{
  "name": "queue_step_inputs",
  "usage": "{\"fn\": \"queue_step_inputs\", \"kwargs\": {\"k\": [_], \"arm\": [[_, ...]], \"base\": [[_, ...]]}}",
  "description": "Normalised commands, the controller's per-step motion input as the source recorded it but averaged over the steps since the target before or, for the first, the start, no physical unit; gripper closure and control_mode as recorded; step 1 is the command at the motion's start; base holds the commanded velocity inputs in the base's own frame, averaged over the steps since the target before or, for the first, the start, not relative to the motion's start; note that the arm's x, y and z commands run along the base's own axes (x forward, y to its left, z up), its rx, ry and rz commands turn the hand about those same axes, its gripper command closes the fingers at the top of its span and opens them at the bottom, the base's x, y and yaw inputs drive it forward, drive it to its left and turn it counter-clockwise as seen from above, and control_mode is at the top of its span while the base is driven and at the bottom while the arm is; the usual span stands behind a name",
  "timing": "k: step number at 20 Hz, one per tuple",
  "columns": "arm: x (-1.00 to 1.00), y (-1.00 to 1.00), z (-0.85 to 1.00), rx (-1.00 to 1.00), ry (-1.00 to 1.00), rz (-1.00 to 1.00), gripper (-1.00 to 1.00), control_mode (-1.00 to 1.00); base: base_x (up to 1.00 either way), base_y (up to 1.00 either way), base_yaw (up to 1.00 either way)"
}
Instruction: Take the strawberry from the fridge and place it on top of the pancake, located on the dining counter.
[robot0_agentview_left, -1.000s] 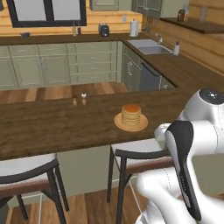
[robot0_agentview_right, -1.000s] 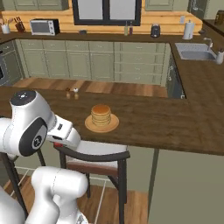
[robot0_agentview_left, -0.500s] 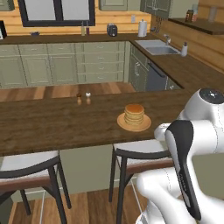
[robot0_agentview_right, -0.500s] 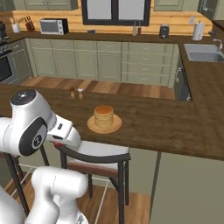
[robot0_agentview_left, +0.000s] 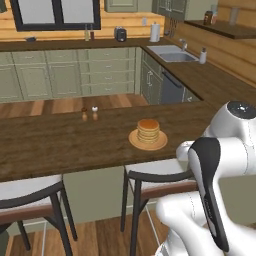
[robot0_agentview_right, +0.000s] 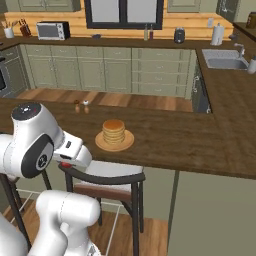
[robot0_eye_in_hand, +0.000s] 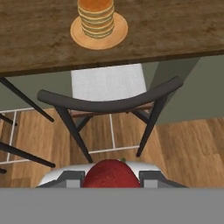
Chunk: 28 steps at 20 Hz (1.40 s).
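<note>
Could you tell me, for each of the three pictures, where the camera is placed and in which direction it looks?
Left base view: behind the arm on its left, looking forward and down at the long dark-brown wooden dining counter; white arm at lower right.
Right base view: behind on the right, facing the same counter; white arm at lower left.
Hand view: on the hand, looking along the gripper, shut on the dark-red strawberry, toward a dark-framed stool.
All share the golden-tan pancake stack on its tan plate.
</note>
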Motion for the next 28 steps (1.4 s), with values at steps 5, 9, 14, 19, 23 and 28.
{"fn": "queue_step_inputs", "kwargs": {"k": [5, 9, 14, 19, 23, 28], "arm": [[0.00, 0.00, 0.00, 0.00, 0.00, 0.00, 1.00, 1.00], [0.00, 0.00, 0.00, 0.00, 0.00, 0.00, 1.00, 1.00], [0.12, 0.00, 0.00, 0.00, 0.00, 0.00, 1.00, -1.00], [0.78, -0.03, 0.25, 0.00, 0.00, 0.00, 1.00, -1.00], [1.00, 0.10, 0.28, -0.02, 0.00, 0.00, 1.00, -1.00], [1.00, 0.08, 0.17, -0.02, 0.00, 0.00, 1.00, -1.00]], "base": [[0.03, -0.02, -0.02], [0.00, 0.00, 0.00], [0.03, 0.00, 0.00], [0.00, 0.00, 0.00], [0.00, 0.00, 0.00], [0.00, 0.00, 0.00]]}}
